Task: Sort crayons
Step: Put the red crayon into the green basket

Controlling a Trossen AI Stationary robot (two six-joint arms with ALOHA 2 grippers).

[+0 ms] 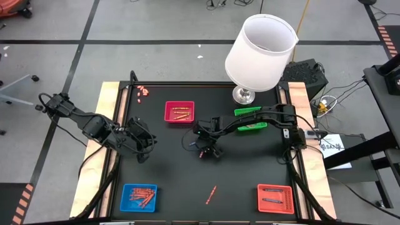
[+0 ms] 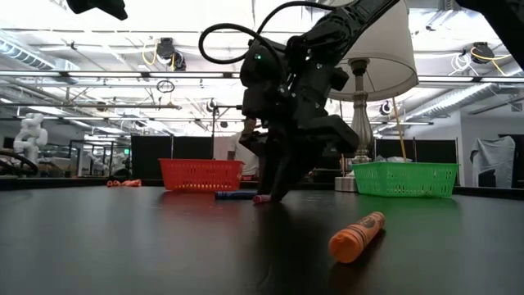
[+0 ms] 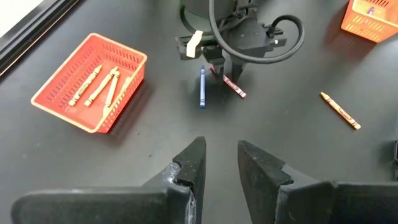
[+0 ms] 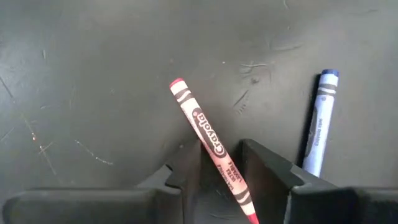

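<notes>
Black tabletop, trays at edges. Right gripper straddling red crayon mid-table, fingers apart, not clamping; blue crayon just beside. Light, stiff, brittle wax; gripping mid-length on paper wrap likely best. Left gripper hovering nearby, fingers apart, empty.

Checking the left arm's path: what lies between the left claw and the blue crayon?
In the left wrist view, only bare dark table lies between the left claw and the blue crayon. The high view shows the same.

The red crayon between the right gripper's fingers runs off the wrist picture's edge at its lower end, and the blue crayon beside them is half hidden behind one finger.
</notes>
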